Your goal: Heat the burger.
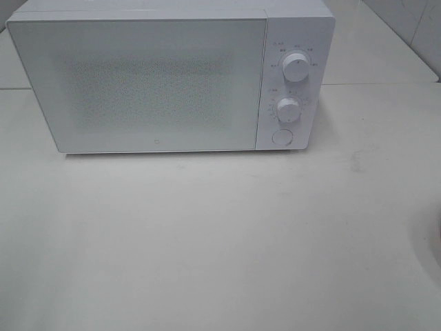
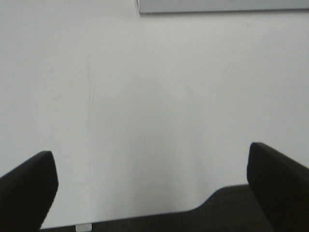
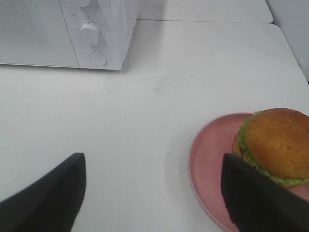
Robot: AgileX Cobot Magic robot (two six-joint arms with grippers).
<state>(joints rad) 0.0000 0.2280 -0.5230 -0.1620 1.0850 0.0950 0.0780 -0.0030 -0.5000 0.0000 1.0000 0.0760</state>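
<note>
Microwave (image 1: 158,79) at rear of table (image 1: 220,241), door closed, knobs (image 1: 296,67) stacked on its right panel w/ button (image 1: 282,136) below. Burger (image 3: 276,143) on plate (image 3: 210,164), front-right of microwave, apart.

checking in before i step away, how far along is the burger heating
Nothing looks done yet. The microwave has its door shut, and the burger sits on the pink plate out on the table. Nothing is in hand: the left end effector and right end effector are both open and empty. Left to do: open the door, load the burger, close up and set the dials.
</note>
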